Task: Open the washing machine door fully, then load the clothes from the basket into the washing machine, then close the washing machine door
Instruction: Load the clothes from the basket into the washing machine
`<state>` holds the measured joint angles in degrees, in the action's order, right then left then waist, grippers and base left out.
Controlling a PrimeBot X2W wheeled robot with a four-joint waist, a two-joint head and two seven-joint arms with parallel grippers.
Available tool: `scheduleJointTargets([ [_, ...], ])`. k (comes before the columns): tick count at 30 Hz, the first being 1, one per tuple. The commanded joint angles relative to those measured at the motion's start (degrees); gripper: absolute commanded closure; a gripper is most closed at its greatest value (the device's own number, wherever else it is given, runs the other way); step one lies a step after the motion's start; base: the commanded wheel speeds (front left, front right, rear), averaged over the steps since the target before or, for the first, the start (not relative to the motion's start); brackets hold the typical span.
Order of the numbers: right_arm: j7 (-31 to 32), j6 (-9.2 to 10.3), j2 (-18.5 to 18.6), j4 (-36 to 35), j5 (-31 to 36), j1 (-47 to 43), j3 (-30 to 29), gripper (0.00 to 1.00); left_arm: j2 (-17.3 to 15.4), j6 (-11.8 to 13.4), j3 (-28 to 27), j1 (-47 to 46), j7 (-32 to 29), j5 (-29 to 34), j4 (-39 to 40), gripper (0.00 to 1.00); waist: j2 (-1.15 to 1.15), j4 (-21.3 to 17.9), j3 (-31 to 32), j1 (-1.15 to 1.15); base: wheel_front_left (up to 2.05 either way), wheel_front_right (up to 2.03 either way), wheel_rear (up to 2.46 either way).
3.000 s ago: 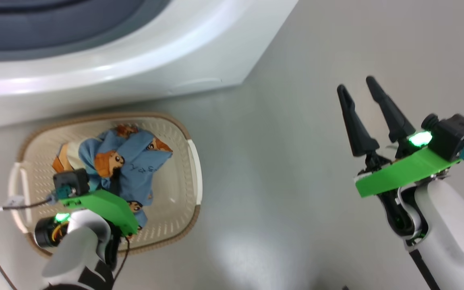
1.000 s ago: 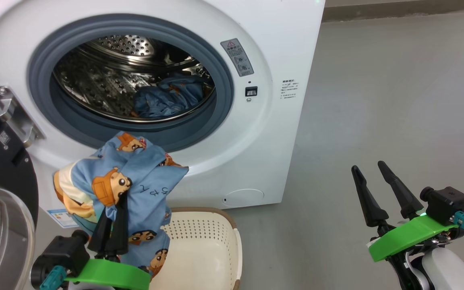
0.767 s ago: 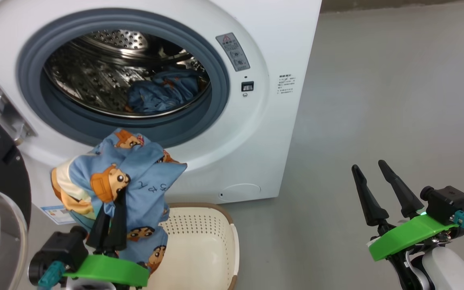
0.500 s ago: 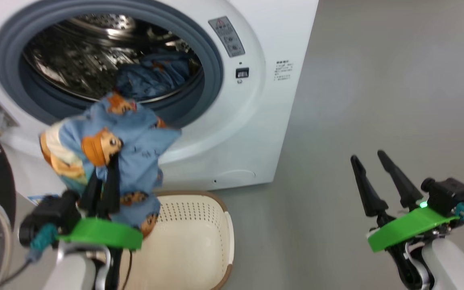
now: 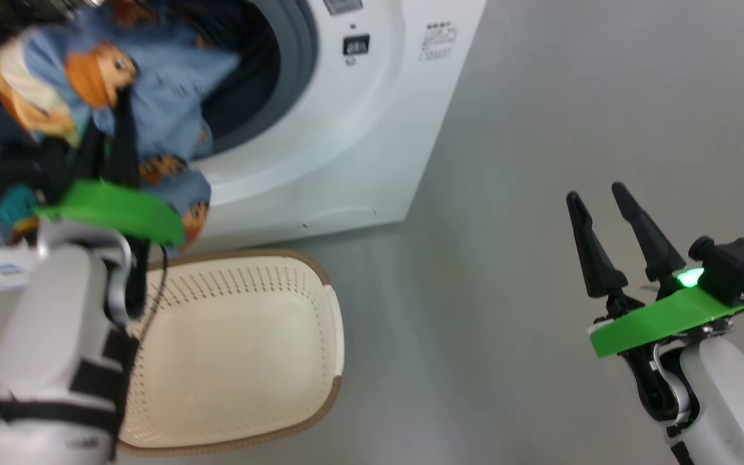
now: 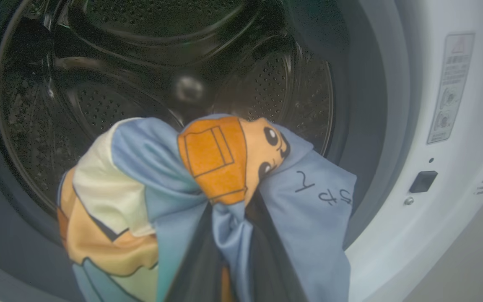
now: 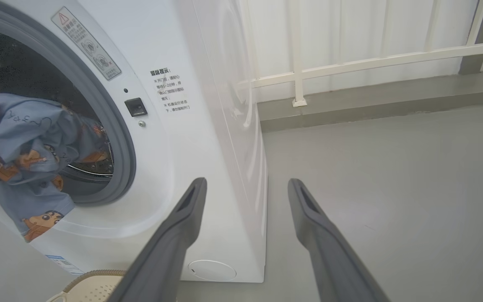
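left end effector (image 6: 232, 202) tight on the clothes (image 6: 308, 218) at the washing machine (image 5: 346, 135); right end effector (image 5: 595, 192) wide, empty

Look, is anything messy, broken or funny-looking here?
Nothing is broken or spilled. The only untidy bit: the clothes are a crumpled bunch pinched in the left gripper at the washing machine opening, with a tail dangling outside over its front. The basket sits upright.
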<state>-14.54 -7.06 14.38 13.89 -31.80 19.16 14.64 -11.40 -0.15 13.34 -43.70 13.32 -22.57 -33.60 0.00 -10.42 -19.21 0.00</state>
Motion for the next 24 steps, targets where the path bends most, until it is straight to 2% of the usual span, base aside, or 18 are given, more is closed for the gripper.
scheduleJointTargets([
  [1,-0.5,-0.43,0.1,-1.7,-0.3,1.1,0.6,0.00,-2.3,-0.3,-1.8,-4.9,0.7,0.6,-1.6,1.00,0.00,-3.6,-6.3,0.00,0.00,0.00,0.00],
  [7,-0.5,-0.43,-1.0,-2.4,-0.7,2.7,0.6,0.00,-3.4,-1.2,-2.2,-16.1,1.0,1.0,-12.1,1.00,0.00,-6.4,-12.1,0.00,0.00,0.00,0.00],
  [16,-0.5,-0.43,-1.9,-2.8,-1.0,4.0,1.3,0.00,-5.5,-1.3,-1.9,-28.2,1.6,3.1,-20.3,1.00,0.00,-9.7,-16.5,0.00,0.00,0.00,0.00],
  [20,-0.5,-0.43,-2.3,-3.1,-1.2,4.5,1.2,0.00,-6.4,0.1,-2.4,-32.6,1.6,6.5,-13.9,1.00,0.00,-10.4,-18.1,0.00,0.00,0.00,0.00],
  [24,-0.5,-0.43,-2.8,-3.2,-1.2,4.7,1.1,0.00,-6.7,1.5,-4.9,-32.7,1.7,8.8,-7.0,1.00,0.00,-10.6,-18.9,0.00,0.00,0.00,0.00],
])
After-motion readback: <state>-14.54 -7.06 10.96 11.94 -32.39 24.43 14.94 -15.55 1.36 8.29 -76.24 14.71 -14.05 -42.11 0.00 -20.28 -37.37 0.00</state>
